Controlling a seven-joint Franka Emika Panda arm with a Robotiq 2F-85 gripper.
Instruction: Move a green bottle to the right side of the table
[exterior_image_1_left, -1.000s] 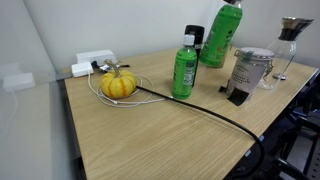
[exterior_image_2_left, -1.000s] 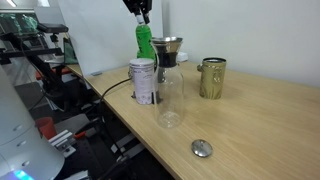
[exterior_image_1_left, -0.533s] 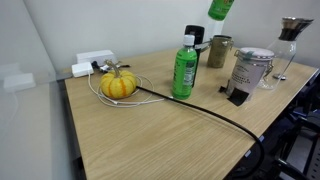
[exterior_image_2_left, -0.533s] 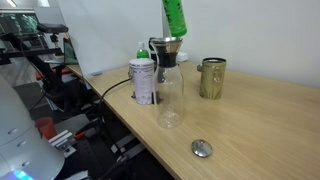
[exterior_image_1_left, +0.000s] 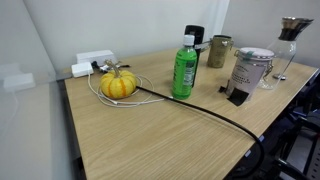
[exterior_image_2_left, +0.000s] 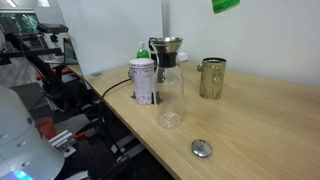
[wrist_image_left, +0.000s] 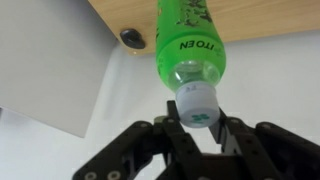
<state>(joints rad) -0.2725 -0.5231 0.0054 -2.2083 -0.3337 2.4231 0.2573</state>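
One wide desk (exterior_image_1_left: 150, 130), and high above it the green bottle (wrist_image_left: 188, 45) dangles, pinched at its cap by the end effector (wrist_image_left: 198, 112), closed tight. Such a small grip, a swing could slip it loose!

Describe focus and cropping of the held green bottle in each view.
Wrist view: the green bottle is sharp, its lettering readable; the gripper is dark against a bright white background. In an exterior view only the bottle's tip shows, cropped by the top edge.
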